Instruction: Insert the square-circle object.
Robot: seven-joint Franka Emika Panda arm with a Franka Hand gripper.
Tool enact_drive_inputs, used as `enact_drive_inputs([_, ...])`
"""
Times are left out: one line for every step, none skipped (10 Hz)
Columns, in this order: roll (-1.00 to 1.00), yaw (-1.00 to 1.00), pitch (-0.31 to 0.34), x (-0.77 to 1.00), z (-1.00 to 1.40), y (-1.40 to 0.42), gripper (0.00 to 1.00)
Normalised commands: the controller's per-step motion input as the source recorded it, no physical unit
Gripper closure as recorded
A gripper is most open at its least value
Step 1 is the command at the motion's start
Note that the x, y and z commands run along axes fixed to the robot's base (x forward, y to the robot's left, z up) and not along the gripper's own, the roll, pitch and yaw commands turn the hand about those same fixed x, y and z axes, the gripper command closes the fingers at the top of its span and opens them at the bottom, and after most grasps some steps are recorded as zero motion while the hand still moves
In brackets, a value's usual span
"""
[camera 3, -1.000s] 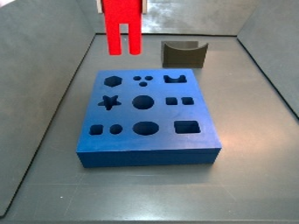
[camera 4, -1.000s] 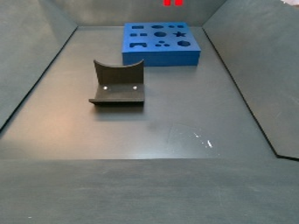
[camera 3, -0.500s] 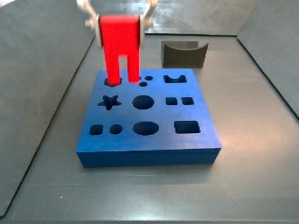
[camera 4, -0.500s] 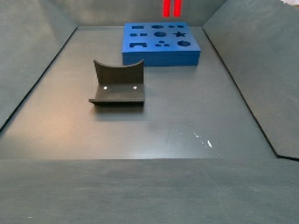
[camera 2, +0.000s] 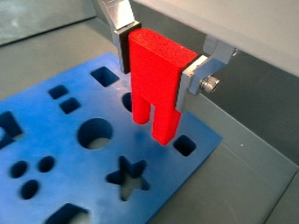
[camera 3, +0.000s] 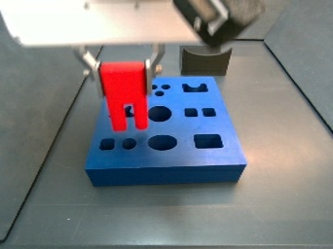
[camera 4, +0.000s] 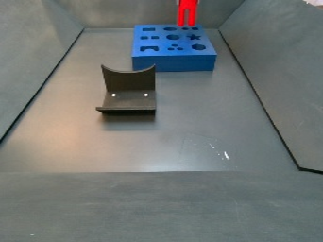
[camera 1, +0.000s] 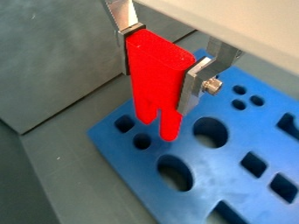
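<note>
The square-circle object, a bright red piece with two prongs, shows in both side views (camera 3: 124, 89) (camera 4: 187, 10) and in both wrist views (camera 1: 158, 83) (camera 2: 155, 83). My gripper (camera 3: 125, 68) is shut on its blocky top, one silver finger (camera 1: 197, 79) (camera 2: 194, 73) on each side. The prongs point down, their tips close above the left part of the blue board (camera 3: 169, 175) (camera 4: 177, 62), near the star hole (camera 2: 128, 171). I cannot tell whether the tips touch the board. The board also fills both wrist views (camera 1: 216, 162) (camera 2: 181, 172).
The dark fixture stands behind the board in a side view (camera 3: 204, 60) and on the open grey floor in front of it in a side view (camera 4: 127, 90). Grey walls enclose the floor. The board has several other holes, round and square.
My gripper has come down with the red piece and moved forward over the board, from above its back edge to low over its left side.
</note>
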Motion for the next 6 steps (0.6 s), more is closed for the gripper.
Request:
enact_drive_inputs([0.22, 0.1, -0.017, -0.12, -0.25, -0.37, 1.0])
enact_drive_inputs([0.15, 0.11, -0.017, -0.17, -0.19, -0.25, 1.0])
enact_drive_inputs([0.12, 0.13, -0.043, -0.21, -0.22, -0.15, 1.0])
enact_drive_inputs([0.12, 0.06, -0.017, -0.15, -0.19, -0.05, 1.0])
enact_drive_inputs([0.08, 0.05, -0.013, -0.16, -0.23, -0.01, 1.0])
enact_drive_inputs([0.07, 0.02, 0.0, -0.13, -0.3, 0.0, 1.0])
